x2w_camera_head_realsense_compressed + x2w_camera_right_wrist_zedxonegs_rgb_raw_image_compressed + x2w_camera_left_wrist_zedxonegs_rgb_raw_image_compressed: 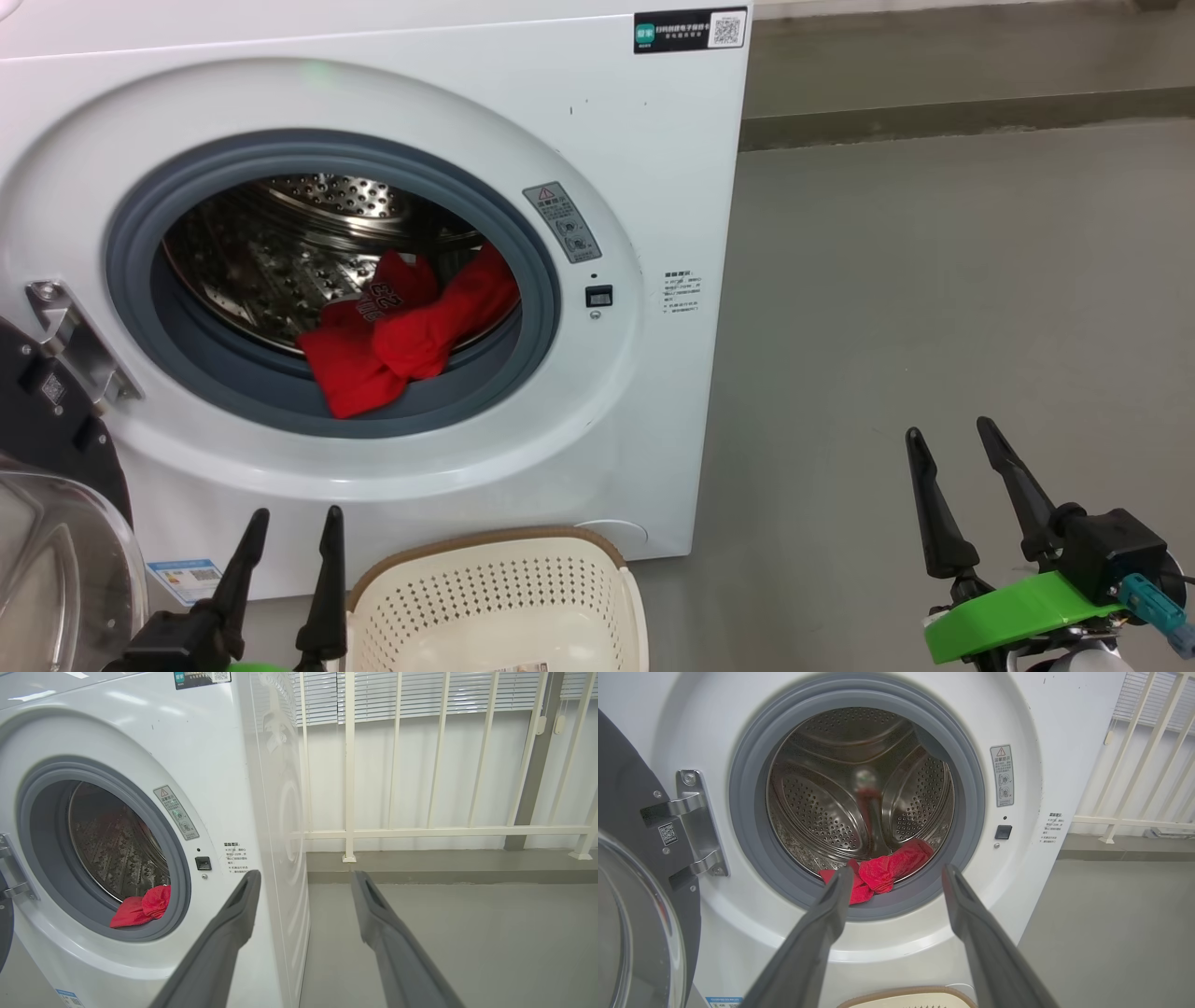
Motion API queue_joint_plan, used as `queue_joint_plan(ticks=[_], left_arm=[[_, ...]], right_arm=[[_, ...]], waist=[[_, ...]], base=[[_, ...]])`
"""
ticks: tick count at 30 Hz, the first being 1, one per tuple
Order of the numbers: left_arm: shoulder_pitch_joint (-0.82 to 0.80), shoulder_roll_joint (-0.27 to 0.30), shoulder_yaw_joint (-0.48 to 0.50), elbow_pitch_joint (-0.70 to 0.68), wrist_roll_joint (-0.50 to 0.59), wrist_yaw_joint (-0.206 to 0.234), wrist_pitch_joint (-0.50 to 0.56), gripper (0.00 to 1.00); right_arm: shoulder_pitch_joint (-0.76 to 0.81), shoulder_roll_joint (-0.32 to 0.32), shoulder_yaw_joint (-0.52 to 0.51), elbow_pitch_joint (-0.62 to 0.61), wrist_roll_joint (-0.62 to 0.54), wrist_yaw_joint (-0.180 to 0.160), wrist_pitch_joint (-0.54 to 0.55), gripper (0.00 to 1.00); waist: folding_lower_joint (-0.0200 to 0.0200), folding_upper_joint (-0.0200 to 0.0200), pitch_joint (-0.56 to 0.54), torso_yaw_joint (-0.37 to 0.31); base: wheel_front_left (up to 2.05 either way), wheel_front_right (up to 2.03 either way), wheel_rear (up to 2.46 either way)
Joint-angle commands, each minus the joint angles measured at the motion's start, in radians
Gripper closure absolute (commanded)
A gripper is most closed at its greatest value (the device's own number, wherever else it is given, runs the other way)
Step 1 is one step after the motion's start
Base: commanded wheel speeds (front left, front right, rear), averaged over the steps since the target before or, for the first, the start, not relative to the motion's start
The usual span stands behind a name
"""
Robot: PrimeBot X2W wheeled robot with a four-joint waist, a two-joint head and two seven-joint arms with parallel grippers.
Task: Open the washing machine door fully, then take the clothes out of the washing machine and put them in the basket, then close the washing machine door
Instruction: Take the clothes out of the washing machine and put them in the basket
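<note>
Red clothes (401,331) lie bunched at the front lip of the steel drum. One corner is draped over the grey rubber ring, and white printed lettering shows on one piece. The washing machine (607,140) stands on the grey floor (934,280) with its round opening uncovered. The washing machine door (56,523) is swung wide on its metal hinge at the machine's left, showing its black rim and clear glass bowl. The basket (495,597) sits on the floor just before the machine's front, below the opening. The left pincer (296,513) hangs just beside the basket's left rim, fingers apart and holding nothing, pointed at the opening. The right pincer (948,429) hangs over bare floor to the right of the machine, its fingers likewise apart and holding nothing.
</note>
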Motion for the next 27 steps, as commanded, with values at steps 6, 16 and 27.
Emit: queue_joint_plan(ticks=[6, 16, 27], left_arm=[[-0.041, 0.010, 0.035, -0.013, 0.013, 0.003, -0.012, 0.00], [-0.047, 0.008, 0.038, -0.012, 0.015, 0.010, -0.012, 0.00], [-0.065, 0.005, 0.041, 0.010, 0.000, 0.017, -0.012, 0.00]], right_arm=[[-0.019, -0.005, 0.027, -0.021, 0.010, 0.006, -0.006, 0.00], [-0.019, -0.005, 0.025, -0.018, 0.007, 0.006, -0.006, 0.00], [-0.022, -0.005, 0.027, -0.013, 0.003, 0.006, -0.006, 0.00]], waist=[[0.0000, -0.0001, -0.002, 0.006], [0.0000, -0.0001, 0.000, 0.013], [0.0000, -0.0001, 0.005, 0.015]], base=[[0.00, 0.00, 0.00], [0.00, 0.00, 0.00], [0.00, 0.00, 0.00]])
